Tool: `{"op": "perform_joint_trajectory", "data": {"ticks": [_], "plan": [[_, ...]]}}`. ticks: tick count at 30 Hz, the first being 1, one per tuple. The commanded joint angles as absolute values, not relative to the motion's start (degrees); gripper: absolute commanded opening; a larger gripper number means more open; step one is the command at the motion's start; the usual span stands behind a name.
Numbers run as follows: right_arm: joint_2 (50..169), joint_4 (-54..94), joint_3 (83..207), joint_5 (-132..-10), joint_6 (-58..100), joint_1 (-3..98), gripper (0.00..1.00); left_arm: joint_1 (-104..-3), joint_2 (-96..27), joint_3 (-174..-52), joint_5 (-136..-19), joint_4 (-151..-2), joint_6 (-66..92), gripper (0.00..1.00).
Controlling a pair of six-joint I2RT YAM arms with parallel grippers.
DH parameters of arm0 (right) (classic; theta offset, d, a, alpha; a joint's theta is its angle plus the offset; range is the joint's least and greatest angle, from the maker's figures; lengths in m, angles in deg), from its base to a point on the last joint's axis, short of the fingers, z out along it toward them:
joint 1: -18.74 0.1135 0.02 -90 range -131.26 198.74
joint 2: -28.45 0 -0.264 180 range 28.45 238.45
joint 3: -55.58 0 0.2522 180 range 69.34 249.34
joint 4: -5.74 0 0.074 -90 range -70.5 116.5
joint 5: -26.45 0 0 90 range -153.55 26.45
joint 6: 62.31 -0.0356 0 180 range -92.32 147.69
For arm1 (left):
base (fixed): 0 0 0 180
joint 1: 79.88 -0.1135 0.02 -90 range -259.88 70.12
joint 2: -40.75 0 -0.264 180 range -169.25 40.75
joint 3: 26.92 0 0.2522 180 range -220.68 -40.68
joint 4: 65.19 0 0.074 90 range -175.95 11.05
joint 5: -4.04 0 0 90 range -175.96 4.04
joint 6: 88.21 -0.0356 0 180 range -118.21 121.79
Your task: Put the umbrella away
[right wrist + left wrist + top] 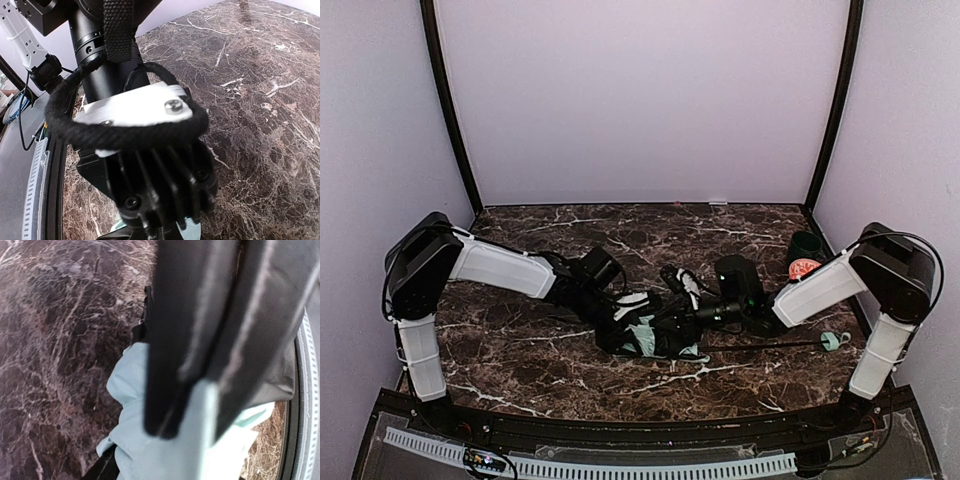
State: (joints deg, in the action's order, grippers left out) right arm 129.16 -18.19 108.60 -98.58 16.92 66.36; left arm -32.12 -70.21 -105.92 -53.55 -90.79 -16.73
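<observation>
The left pincer sits on the bunched-up umbrella; I cannot tell if it is open. The right pincer, closed tight, is right beside. The umbrella lies on the table. A dark green pot stands back right.

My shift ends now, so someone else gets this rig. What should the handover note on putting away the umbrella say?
Left gripper: fingers astride the umbrella fabric; grip unclear.
Right gripper: shut, beside the canopy; hold not visible.
Umbrella: lying flat at centre, canopy bunched, shaft extended right to the handle.
Done: canopy collapsed.
Remaining: shorten shaft, wrap, stow.
</observation>
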Motion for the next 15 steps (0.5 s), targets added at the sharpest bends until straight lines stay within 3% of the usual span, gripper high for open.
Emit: {"op": "perform_joint_trajectory", "data": {"ticks": [1,6,12,15], "plan": [[127.77,-24.6,108.87,-101.83,19.56,67.79,0.0,-33.7,-68.85,-102.04,-62.12,-93.35,-14.9,0.52],[127.92,-24.38,109.5,-101.69,19.84,67.88,0.0,-33.74,-65.27,-98.27,-58.3,-88.71,-15.33,0.51],[127.25,-20.51,111.52,-99.61,22.77,68.5,0.0,-33.74,-65.31,-97.19,-52.4,-88.15,-16.29,0.18],[126.18,-19.73,112.44,-97.24,24.34,68.79,0.0,-33.74,-66.6,-98.19,-49.49,-90.04,-17.3,0.06]]}}
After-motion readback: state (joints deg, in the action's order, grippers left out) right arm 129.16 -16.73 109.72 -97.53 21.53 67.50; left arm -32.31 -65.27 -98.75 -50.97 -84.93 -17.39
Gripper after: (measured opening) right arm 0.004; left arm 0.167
